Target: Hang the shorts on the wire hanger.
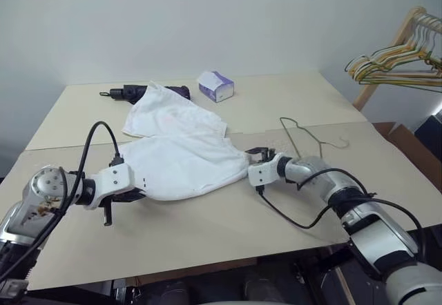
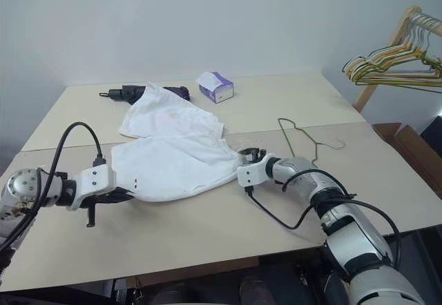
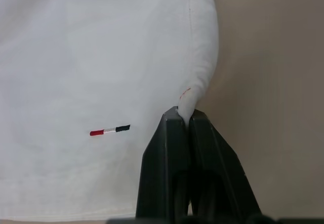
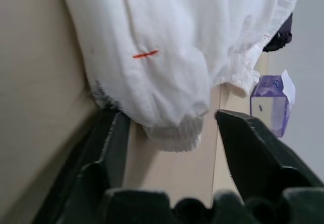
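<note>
White shorts (image 1: 181, 154) over half the dark umbrella (image 1: 124, 94) behind.

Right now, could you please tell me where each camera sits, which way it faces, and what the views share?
Left eye view: on the head, looking down over the table; both arms show.
Right eye view: beside it, same scene: shorts, wire hanger, tissue box.
Left wrist view: along the left gripper, jaws shut on the shorts' edge.
Right wrist view: along the right gripper, jaws apart around the waistband.
Shared: the shorts show in all four views.
</note>
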Motion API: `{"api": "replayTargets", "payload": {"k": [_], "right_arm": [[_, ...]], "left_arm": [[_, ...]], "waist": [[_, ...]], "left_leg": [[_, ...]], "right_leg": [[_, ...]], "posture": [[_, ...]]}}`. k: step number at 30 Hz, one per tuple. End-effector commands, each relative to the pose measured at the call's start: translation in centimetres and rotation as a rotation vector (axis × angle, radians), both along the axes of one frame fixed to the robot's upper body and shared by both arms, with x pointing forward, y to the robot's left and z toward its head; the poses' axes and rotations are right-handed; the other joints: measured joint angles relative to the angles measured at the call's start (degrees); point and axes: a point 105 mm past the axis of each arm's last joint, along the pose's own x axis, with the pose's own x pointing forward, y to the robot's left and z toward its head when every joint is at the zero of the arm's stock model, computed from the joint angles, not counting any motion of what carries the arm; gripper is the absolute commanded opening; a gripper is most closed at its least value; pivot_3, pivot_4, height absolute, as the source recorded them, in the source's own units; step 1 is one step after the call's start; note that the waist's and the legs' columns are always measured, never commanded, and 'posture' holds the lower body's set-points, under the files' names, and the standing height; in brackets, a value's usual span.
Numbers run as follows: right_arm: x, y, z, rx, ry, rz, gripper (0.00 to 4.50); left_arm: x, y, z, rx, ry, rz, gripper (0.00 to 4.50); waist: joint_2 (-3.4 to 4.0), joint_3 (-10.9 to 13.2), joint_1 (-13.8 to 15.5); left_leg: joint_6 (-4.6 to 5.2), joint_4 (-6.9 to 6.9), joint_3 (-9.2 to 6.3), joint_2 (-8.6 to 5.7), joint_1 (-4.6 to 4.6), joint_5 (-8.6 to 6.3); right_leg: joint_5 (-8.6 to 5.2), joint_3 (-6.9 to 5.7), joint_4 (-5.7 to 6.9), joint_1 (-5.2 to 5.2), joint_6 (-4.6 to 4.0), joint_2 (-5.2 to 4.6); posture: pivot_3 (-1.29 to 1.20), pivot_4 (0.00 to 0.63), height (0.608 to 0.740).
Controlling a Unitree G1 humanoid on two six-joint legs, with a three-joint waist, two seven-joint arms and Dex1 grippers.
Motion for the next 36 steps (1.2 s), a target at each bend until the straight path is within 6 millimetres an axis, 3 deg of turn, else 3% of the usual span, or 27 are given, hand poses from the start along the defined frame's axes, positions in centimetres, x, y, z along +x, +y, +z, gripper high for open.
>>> {"api": "replayTargets", "payload": {"k": [1,6,11,15,18,23,28,33,34,36], "right_arm": [[0.2,1.1,1.6,0.001,-0.063,0.077,1.76],[0.2,1.4,1.8,-0.003,-0.057,0.098,0.03],[0.3,0.5,1.8,-0.065,-0.06,0.086,0.03],[-1.0,-1.7,2.2,-0.155,-0.021,0.068,0.03],[-3.8,-3.0,2.9,-0.188,0.084,0.019,0.03],[-9.3,-3.4,2.8,-0.228,0.276,0.014,0.03],[-11.5,-2.7,3.4,-0.215,0.343,-0.009,0.03],[-12.4,-2.5,3.7,-0.217,0.38,-0.006,0.03],[-12.7,-2.5,3.6,-0.211,0.409,-0.009,0.28],[-13.1,-2.8,3.4,-0.233,0.438,-0.01,0.8]], "left_arm": [[0.0,0.3,1.3,0.013,-0.041,0.008,0.0],[-0.1,0.6,1.2,0.026,-0.044,0.016,0.0],[-0.2,0.4,1.2,0.027,-0.039,0.01,0.0],[-0.7,0.5,1.1,0.053,-0.019,-0.023,0.0],[-2.2,0.4,0.7,0.082,0.029,-0.087,0.0],[-5.5,-0.4,0.0,0.099,0.135,-0.204,0.0],[-8.7,-0.4,-0.8,0.154,0.24,-0.282,0.0],[-8.9,-0.4,-0.7,0.159,0.235,-0.282,0.0],[-8.8,-0.5,-0.7,0.153,0.234,-0.283,0.0],[-8.8,-0.7,-0.6,0.143,0.235,-0.306,0.47]], "waist": [[0.0,0.0,0.0],[0.0,0.0,0.2],[0.01,0.0,0.6],[0.01,0.0,1.5],[0.01,0.0,2.7],[0.01,0.0,3.2],[-0.02,0.0,2.9],[-0.03,0.0,3.3],[-0.03,0.0,3.3],[-0.03,0.0,3.6]], "left_leg": [[0.0,0.0,0.0,0.0,0.01,0.0],[0.0,0.0,-0.01,0.0,0.02,0.0],[0.0,0.0,-0.01,0.0,0.02,0.0],[0.0,0.0,0.01,0.0,0.0,0.0],[0.0,0.0,0.0,0.02,-0.03,0.0],[0.0,0.0,0.28,0.07,0.05,-0.01],[-0.02,0.0,0.65,0.17,0.11,-0.01],[-0.03,0.0,0.72,0.15,0.15,-0.02],[-0.03,0.0,0.73,0.15,0.15,-0.02],[-0.03,0.0,0.73,0.14,0.15,-0.02]], "right_leg": [[0.0,0.0,0.01,0.0,0.0,0.0],[-0.01,0.0,0.04,-0.01,-0.01,0.0],[-0.01,0.0,0.04,-0.01,-0.01,-0.02],[-0.01,0.0,0.03,-0.05,-0.01,-0.03],[-0.03,-0.03,0.02,-0.05,-0.02,-0.02],[-0.1,-0.02,0.04,0.0,-0.06,-0.03],[-0.2,-0.07,0.06,-0.05,-0.21,-0.02],[-0.25,-0.14,0.02,-0.11,-0.18,-0.04],[-0.27,-0.16,0.0,-0.13,-0.15,-0.05],[-0.28,-0.17,-0.03,-0.13,-0.14,-0.05]], "posture": [[0.03,0.0,0.74],[0.04,0.0,0.74],[0.04,0.0,0.74],[0.03,0.0,0.74],[0.02,0.0,0.74],[-0.01,0.0,0.74],[-0.02,0.0,0.74],[-0.02,0.0,0.74],[-0.02,0.0,0.74],[-0.03,0.0,0.74]]}}
